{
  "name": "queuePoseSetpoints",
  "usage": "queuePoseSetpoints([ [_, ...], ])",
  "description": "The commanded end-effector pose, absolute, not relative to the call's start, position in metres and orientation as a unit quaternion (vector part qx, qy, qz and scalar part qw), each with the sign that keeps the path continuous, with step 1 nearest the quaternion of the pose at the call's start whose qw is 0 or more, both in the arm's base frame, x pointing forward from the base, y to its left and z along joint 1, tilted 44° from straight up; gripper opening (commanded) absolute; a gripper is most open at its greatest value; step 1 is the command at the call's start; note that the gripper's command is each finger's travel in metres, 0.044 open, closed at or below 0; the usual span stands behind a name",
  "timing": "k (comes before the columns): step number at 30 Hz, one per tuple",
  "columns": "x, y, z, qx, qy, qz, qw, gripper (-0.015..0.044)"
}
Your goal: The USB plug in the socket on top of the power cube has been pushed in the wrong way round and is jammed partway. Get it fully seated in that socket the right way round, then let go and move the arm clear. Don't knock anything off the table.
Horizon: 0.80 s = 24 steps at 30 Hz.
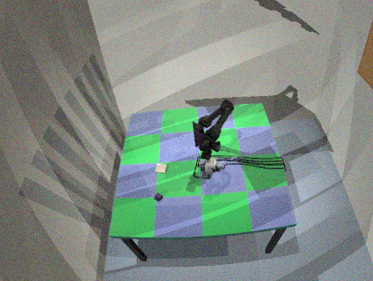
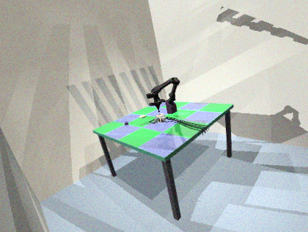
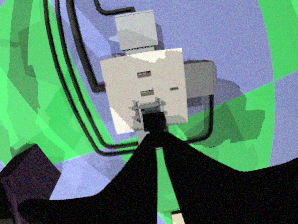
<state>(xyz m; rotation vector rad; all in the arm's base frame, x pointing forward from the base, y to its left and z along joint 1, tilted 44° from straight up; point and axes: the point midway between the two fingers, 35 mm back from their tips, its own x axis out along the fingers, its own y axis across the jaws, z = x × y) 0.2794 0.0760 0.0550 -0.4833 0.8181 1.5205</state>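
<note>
The white power cube (image 1: 208, 166) (image 2: 160, 117) (image 3: 120, 75) stands on the table, with dark slots in its top face in the wrist view. My gripper (image 1: 207, 156) (image 2: 158, 111) (image 3: 157, 139) is shut on the USB plug, above the near edge of that top face. The plug's pale metallic part (image 3: 149, 106) shows just beyond the fingertips. The fingertips hide the rest of it and the socket under it. I cannot tell how deep the plug sits, whether it is clear of the socket, or which way round it is.
Grey adapters (image 3: 136, 30) (image 3: 201, 79) sit against two sides of the cube. Black cables (image 1: 262, 163) (image 2: 187, 123) (image 3: 65, 90) loop around it and run to the table edge. A cream block (image 1: 161, 168) (image 2: 142, 117) and a small dark purple cube (image 1: 158, 196) (image 2: 126, 123) lie apart from it.
</note>
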Motion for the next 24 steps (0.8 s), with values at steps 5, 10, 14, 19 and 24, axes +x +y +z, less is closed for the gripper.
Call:
queuePoseSetpoints([
  [5, 0.2786, 0.0769, 0.0533, -0.214, 0.357, 0.663, 0.622, 0.0],
  [10, 0.2785, 0.0771, 0.0527, -0.216, 0.357, 0.664, 0.621, 0.0],
  [14, 0.2784, 0.0773, 0.0522, -0.217, 0.357, 0.664, 0.621, 0.0],
  [19, 0.2783, 0.0775, 0.0516, -0.218, 0.357, 0.664, 0.62, 0.0],
  [24, 0.2782, 0.0777, 0.051, -0.219, 0.357, 0.664, 0.619, 0.0],
])
